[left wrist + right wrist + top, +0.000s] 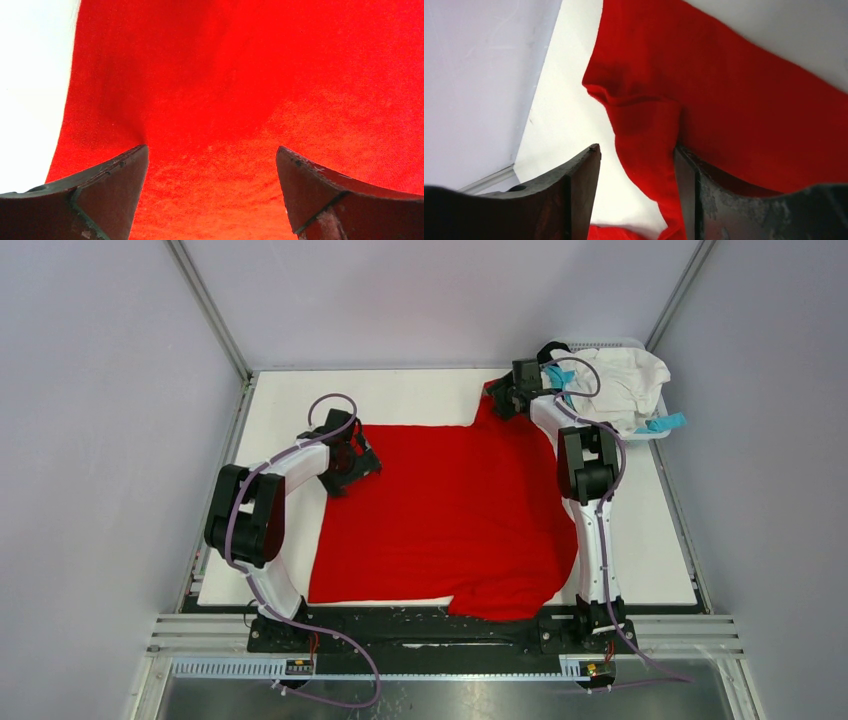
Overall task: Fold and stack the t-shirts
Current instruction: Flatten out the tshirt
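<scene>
The large bright red t-shirt lies spread flat on the white table, its near sleeve hanging over the front edge. My left gripper is open at the shirt's left edge near the far corner. In the left wrist view its jaws stand wide apart just over the red cloth. My right gripper is at the far sleeve. In the right wrist view it is open, with a raised fold of red cloth between the jaws, touching the right finger.
A white lattice basket stands at the back right corner, holding a white shirt and teal cloth. Enclosure walls surround the table. Bare table shows left of the shirt and beyond the sleeve.
</scene>
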You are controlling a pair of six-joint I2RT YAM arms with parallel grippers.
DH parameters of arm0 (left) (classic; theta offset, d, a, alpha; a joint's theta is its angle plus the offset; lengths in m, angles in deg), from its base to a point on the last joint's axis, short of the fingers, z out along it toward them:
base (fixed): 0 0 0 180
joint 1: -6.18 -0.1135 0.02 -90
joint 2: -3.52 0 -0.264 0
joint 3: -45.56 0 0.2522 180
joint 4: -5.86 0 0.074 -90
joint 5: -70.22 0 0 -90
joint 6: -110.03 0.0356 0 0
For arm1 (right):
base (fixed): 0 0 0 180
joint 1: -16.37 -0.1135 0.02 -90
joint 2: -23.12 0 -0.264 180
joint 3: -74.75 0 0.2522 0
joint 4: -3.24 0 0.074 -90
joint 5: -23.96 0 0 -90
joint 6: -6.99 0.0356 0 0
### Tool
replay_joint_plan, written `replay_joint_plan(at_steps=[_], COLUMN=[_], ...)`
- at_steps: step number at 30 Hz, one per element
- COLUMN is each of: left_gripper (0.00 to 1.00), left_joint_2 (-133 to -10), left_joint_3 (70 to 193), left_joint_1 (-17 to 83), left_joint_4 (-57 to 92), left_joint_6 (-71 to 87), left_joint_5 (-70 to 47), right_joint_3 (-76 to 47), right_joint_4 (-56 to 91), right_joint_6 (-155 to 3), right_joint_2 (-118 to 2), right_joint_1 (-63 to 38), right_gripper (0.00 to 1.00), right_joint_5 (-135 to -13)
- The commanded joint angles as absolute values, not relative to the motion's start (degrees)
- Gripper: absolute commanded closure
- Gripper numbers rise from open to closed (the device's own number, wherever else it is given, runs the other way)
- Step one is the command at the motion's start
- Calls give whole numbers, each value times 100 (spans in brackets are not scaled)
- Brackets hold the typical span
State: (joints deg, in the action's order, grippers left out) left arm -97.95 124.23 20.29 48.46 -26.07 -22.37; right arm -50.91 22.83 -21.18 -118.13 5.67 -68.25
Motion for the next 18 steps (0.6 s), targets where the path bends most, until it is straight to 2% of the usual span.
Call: replay_joint_plan(at_steps=[1, 7, 18], left_gripper=[1, 1, 1], left_joint_2=[-9850, -9869, -9828], left_joint_3=[12646, 12685, 12675], left_joint_1=[1989, 1986, 1987], left_joint_4=[4819, 4866, 4882], left_joint_6=[-2637, -2629, -2611], left_joint_5=[-2208, -2210, -2260], right_joint_3=[-5468, -6078, -7381], right_joint_4=[1975, 2298, 3093], right_joint_6=[-2050, -2205, -2804], right_joint_2=[-12124, -12412, -12905], right_joint_1=[575, 450, -203], right_gripper=[38, 41, 41], right_joint_5=[-7208, -7411, -7573])
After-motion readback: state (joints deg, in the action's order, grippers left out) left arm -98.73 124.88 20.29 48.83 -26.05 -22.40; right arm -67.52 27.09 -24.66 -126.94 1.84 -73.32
